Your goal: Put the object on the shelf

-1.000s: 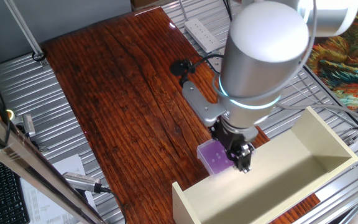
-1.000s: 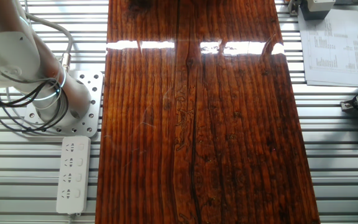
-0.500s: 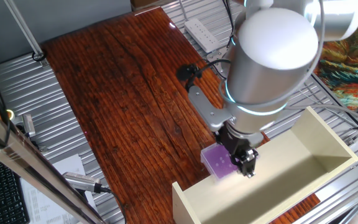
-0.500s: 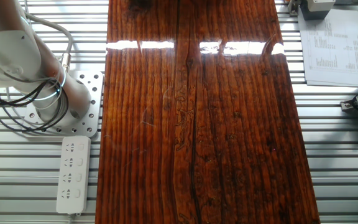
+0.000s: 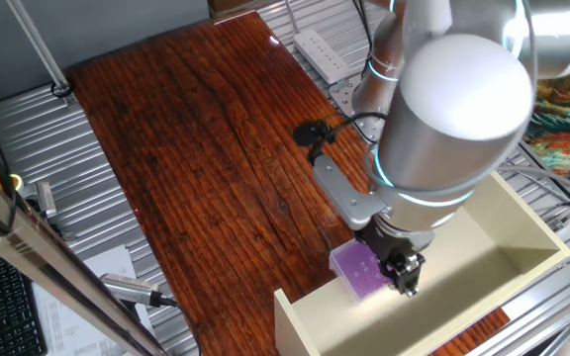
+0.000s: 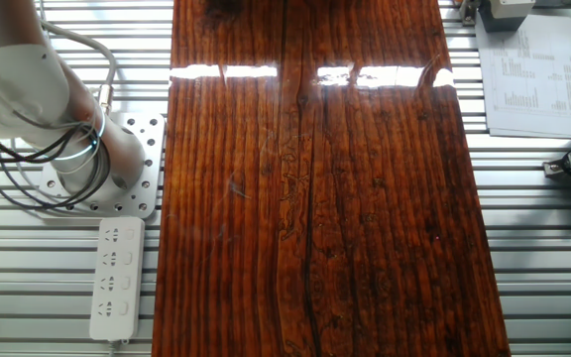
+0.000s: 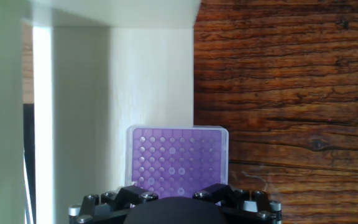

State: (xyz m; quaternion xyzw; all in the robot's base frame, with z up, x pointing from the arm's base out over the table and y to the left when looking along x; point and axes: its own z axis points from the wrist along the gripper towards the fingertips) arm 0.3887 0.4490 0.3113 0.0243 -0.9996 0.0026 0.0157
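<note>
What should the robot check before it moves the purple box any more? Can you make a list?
1. Box held: ok. The gripper carries the purple box clear of the wooden table.
2. How firm the grip is: cannot tell. The hand view shows the box but not the fingertips on it.
3. Box near the shelf: ok. It hangs at the edge of the cream shelf.
4. Box fully over the shelf: not ok. In the hand view only part of it lies in front of the shelf panel; the rest is over wood.
5. Room inside the shelf: ok. The part in view looks bare.
</note>
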